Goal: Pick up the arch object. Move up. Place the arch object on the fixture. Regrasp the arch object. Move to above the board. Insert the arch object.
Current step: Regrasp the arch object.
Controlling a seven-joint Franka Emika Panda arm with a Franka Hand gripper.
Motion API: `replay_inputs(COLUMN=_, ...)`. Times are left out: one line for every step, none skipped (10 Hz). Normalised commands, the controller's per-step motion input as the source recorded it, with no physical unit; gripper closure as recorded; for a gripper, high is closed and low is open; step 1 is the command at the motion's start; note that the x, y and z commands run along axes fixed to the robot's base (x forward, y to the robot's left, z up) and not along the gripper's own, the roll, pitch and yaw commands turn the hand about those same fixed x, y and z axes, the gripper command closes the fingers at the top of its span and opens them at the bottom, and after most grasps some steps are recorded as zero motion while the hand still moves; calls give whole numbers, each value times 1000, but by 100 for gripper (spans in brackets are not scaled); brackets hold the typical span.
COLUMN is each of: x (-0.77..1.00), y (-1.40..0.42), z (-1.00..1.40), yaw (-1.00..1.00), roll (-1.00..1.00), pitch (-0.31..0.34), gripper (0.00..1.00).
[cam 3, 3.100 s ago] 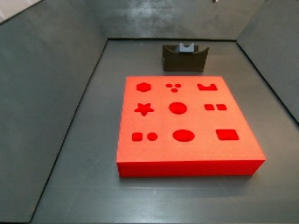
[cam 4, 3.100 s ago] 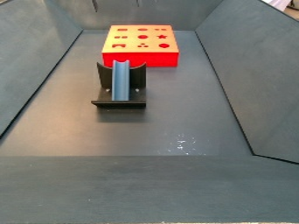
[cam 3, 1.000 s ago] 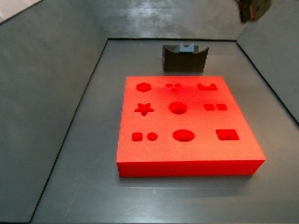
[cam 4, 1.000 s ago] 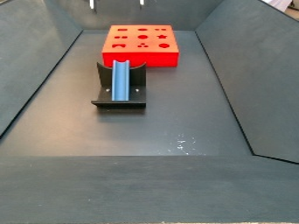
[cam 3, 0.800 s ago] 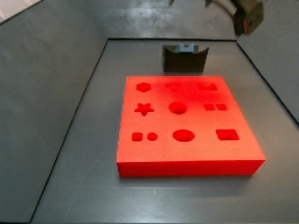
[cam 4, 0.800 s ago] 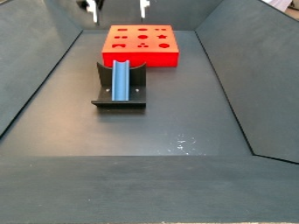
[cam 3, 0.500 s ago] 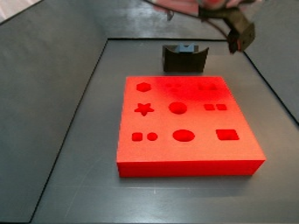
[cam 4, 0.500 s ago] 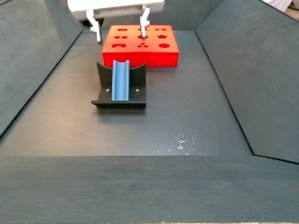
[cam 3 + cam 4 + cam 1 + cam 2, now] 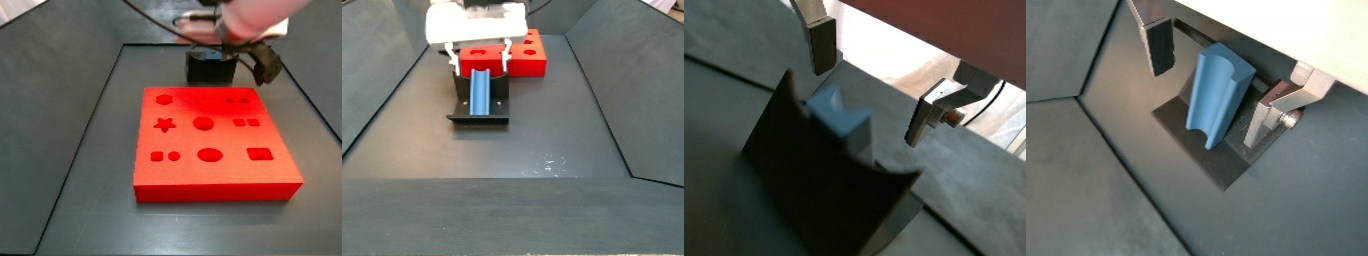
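The light blue arch object (image 9: 480, 90) lies lengthwise in the notch of the dark fixture (image 9: 477, 117). In both wrist views it shows between the fingers (image 9: 1212, 95) (image 9: 840, 109). My gripper (image 9: 477, 60) is low over the fixture's far end, open, with one finger (image 9: 1160, 47) on each side of the arch object and a gap to it on both sides. In a side view my gripper (image 9: 230, 56) covers part of the fixture (image 9: 205, 70). The red-orange board (image 9: 185, 140) lies just beyond the fixture (image 9: 535, 56).
Dark sloping walls (image 9: 382, 90) close in the grey floor (image 9: 543, 140) on both sides. The board sits a little beyond the fixture's far side, right behind my gripper. The arm and a cable (image 9: 154, 22) reach in from above.
My gripper has come down from the top of the bin to the fixture. Its open fingers now straddle the arch object. The arch object and board have not moved.
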Motion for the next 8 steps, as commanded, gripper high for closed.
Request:
replay_inputs(x=78, y=13, z=-560, yaw=-35, roll=71, pitch=-60, gripper=0)
replay_inputs(x=75, y=7, z=-411, yaw=-38, roll=70, pitch=-42, gripper=0)
replay_inputs(x=49, y=2, z=-329, yaw=-58, roll=84, pitch=-17, gripper=0)
replay_inputs(x=46, y=3, z=-327, yaw=-59, roll=88, pitch=-14, gripper=0)
replay_inputs(x=45, y=4, z=-327, yaw=-58, roll=88, pitch=-13, gripper=0)
replay_inputs(x=42, y=4, z=-328, yaw=-56, roll=86, pitch=-8, gripper=0)
replay_inputs(x=40, y=3, z=-328, yaw=-55, roll=85, pitch=-6, gripper=0)
replay_inputs(x=39, y=3, z=-329, yaw=-53, roll=83, pitch=-4, gripper=0)
